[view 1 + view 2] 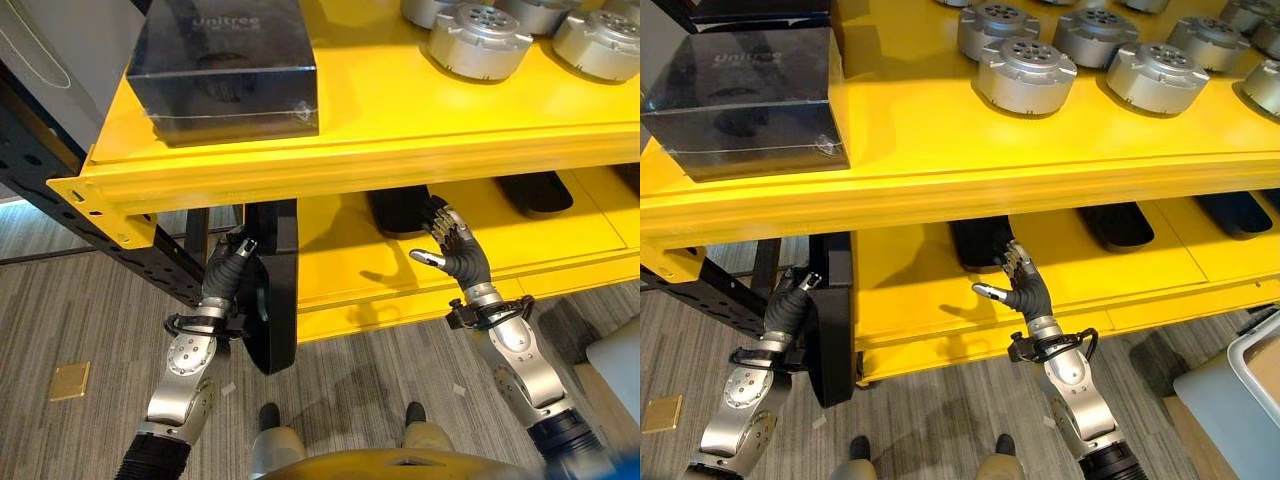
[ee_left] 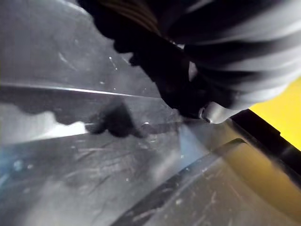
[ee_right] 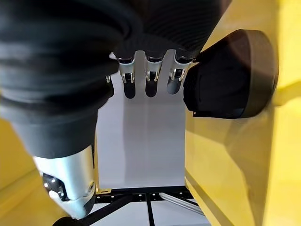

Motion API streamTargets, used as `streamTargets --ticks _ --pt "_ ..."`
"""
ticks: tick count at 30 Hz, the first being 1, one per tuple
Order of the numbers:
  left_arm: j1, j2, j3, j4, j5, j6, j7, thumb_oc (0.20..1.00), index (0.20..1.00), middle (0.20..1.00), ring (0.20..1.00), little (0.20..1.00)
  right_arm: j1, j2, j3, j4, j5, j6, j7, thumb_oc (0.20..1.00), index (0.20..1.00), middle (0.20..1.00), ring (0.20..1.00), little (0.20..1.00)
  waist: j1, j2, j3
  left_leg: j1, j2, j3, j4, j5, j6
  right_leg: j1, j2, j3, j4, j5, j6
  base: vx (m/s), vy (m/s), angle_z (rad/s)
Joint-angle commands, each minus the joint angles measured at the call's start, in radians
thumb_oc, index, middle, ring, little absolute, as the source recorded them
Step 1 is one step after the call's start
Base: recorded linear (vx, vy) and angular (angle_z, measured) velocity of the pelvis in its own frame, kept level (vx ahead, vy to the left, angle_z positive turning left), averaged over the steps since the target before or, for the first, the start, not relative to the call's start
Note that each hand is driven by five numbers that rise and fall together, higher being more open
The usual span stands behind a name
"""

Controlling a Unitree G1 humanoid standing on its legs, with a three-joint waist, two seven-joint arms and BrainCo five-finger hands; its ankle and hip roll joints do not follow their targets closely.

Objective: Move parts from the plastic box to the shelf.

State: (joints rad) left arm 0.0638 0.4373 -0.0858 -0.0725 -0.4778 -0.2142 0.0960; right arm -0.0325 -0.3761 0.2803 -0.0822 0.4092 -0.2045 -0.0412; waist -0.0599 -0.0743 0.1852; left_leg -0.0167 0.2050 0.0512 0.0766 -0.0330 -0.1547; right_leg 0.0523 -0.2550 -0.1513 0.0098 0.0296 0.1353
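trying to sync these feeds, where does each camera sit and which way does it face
Left eye: on the head, looking down at the yellow shelf, both arms.
Right eye: beside it, same scene; shares the right hand with the right wrist view.
Left wrist: on that arm, against a black part.
Right wrist: along its fingers into the lower shelf.

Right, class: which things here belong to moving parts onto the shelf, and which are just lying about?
In the job: glossy black oblong part at the left hand; matching black parts on the lower level; yellow metal shelf; open right hand; pale grey plastic box, probably.
Lying about: round silver metal discs on the upper level; dark shiny-wrapped box; small tan square on the floor.
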Motion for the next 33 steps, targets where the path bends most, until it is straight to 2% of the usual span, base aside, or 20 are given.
streamTargets --ticks 1,8,11,17,19,22,28,33 --pt "-0.09 0.026 0.086 0.042 0.034 -0.068 0.053 0.2 0.2 0.2 0.2 0.2 -0.015 -0.023 -0.004 -0.008 0.015 -0.035 0.019 1.0 1.0 1.0 1.0 1.0 0.015 -0.019 -0.07 -0.019 0.023 -0.003 0.105 -0.064 0.042 -0.074 -0.038 0.054 0.117 -0.002 0.072 0.04 -0.001 -0.06" --pt "-0.279 -0.019 -0.015 0.159 0.012 -0.039 0.125 0.2 0.2 0.2 0.2 0.2 -0.041 -0.005 0.077 0.011 0.04 -0.009 0.028 1.0 1.0 1.0 1.0 1.0 -0.01 -0.035 -0.087 0.005 0.032 0.019 0.096 -0.061 0.038 -0.068 -0.025 0.082 0.113 -0.01 0.068 0.04 -0.032 -0.09" --pt "-0.452 -0.057 -0.09 0.295 -0.042 -0.036 0.187 0.2 0.2 0.2 0.2 0.2 -0.091 -0.002 0.131 0.01 0.043 -0.002 0.013 1.0 1.0 1.0 1.0 1.0 -0.032 -0.034 -0.071 0.019 0.052 0.028 0.093 -0.046 0.026 -0.082 -0.008 0.095 0.151 -0.026 0.062 0.01 -0.066 -0.04" --pt "-0.559 -0.069 -0.113 0.397 -0.081 -0.045 0.238 0.2 0.2 0.2 0.2 0.2 -0.121 -0.01 0.161 0.005 0.041 -0.005 -0.003 1.0 1.0 1.0 1.0 1.0 -0.049 -0.028 -0.038 0.016 0.071 0.029 0.099 -0.035 0.016 -0.106 0.008 0.101 0.188 -0.037 0.054 -0.03 -0.034 -0.06" --pt "-0.632 -0.05 -0.133 0.457 0.038 -0.027 0.297 0.2 0.2 0.2 0.2 0.2 -0.131 -0.02 0.177 0.0 0.042 -0.013 -0.008 1.0 1.0 1.0 1.0 1.0 -0.06 -0.027 -0.014 -0.002 0.08 0.025 0.117 -0.033 0.01 -0.129 0.017 0.103 0.218 -0.047 0.049 -0.08 -0.04 -0.11" --pt "-0.671 -0.062 -0.135 0.521 0.025 -0.029 0.315 0.2 0.2 0.2 0.2 0.2 -0.136 -0.033 0.178 -0.005 0.046 -0.017 -0.009 1.0 1.0 1.0 1.0 1.0 -0.067 -0.024 0.007 -0.03 0.087 0.017 0.141 -0.032 0.003 -0.154 0.023 0.104 0.248 -0.057 0.044 -0.1 -0.036 0.03" --pt "-0.787 -0.041 -0.079 0.641 -0.049 -0.063 0.393 0.2 0.2 0.2 0.2 0.2 -0.13 -0.072 0.163 -0.047 0.061 -0.049 -0.017 1.0 1.0 1.0 1.0 1.0 -0.092 -0.009 0.062 -0.17 0.103 -0.026 0.239 -0.034 -0.015 -0.279 0.034 0.11 0.361 -0.082 0.031 -0.14 -0.027 0.09" --pt "-0.803 0.0 -0.035 0.637 -0.063 -0.084 0.429 0.2 0.2 0.2 0.2 0.2 -0.113 -0.082 0.142 -0.059 0.066 -0.063 -0.023 1.0 1.0 1.0 1.0 1.0 -0.094 -0.001 0.065 -0.257 0.11 -0.049 0.288 -0.039 -0.02 -0.35 0.028 0.106 0.41 -0.096 0.027 -0.09 -0.016 0.03"
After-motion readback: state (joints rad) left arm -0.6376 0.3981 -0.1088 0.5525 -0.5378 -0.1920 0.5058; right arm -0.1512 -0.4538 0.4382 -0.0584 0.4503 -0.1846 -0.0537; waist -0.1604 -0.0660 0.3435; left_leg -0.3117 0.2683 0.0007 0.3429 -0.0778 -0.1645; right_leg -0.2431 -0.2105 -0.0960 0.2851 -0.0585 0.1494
